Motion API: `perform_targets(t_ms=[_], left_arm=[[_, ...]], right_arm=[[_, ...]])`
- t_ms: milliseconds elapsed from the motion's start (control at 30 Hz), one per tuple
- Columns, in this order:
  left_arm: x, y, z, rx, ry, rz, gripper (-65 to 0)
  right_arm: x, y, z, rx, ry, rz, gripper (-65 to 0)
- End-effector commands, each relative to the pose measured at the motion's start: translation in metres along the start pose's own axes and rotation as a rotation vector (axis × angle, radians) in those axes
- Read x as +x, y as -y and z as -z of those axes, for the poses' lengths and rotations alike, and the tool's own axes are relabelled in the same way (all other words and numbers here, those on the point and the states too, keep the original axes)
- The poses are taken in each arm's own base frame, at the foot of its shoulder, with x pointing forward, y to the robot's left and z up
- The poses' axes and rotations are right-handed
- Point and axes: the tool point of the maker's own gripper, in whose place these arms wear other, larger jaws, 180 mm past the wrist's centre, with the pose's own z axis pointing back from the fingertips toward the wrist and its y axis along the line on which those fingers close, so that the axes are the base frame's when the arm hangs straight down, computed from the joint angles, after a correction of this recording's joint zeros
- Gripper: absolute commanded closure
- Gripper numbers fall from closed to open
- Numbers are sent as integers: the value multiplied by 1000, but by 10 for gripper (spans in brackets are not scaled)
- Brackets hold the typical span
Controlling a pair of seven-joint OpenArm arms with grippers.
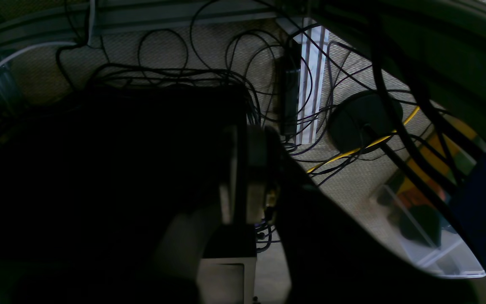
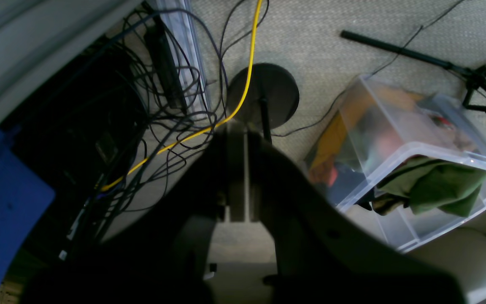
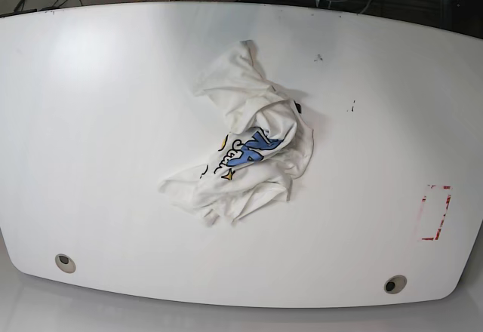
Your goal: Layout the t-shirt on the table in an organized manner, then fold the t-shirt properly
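Near the middle of the base view, slightly right of centre, lies the t-shirt (image 3: 249,147), crumpled in a loose heap on the table (image 3: 98,121). Bunched and twisted, with blue and yellow printed letters showing on a fold at its centre, one pointed corner of cloth reaching toward the upper middle of the frame and a flatter flap trailing to the lower left. Not yet spread, so judged to be at the very start of the layout step. Toward the right edge, well apart from the cloth, sits a red tape rectangle (image 3: 435,212); along the lower edge, two grommet holes (image 3: 65,262), one at lower left and one at lower right.

Only the tips of both grippers in the base view, at the top edge. Both wrist cameras look down past the table edge at the floor, which suggests both arms parked low and clear of the work surface, probably to leave the shirt unobstructed before the first reach. At the centre of the left wrist view, the left gripper (image 1: 243,177), dark and hard to read, fingers pressed together with nothing between them. At the centre of the right wrist view, the right gripper (image 2: 238,177), fingers likewise closed on nothing. Around them, tangled black cables (image 1: 209,71), a yellow cable (image 2: 249,71), and at the right of the right wrist view a clear plastic bin (image 2: 420,139) holding clothes.
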Motion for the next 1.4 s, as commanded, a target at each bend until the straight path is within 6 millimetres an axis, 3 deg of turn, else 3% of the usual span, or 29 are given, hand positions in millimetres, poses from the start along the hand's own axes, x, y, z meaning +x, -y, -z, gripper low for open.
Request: perform_targets(t_ms=[0,1367], left_arm=[[-3,-1,0,3,-4,1,-31],[-2,1,0,1,-2,-5,-33]], right_arm=[[3,3,0,-2,16,-5,-5],[4,5,-1,-7,15,-4,-4]])
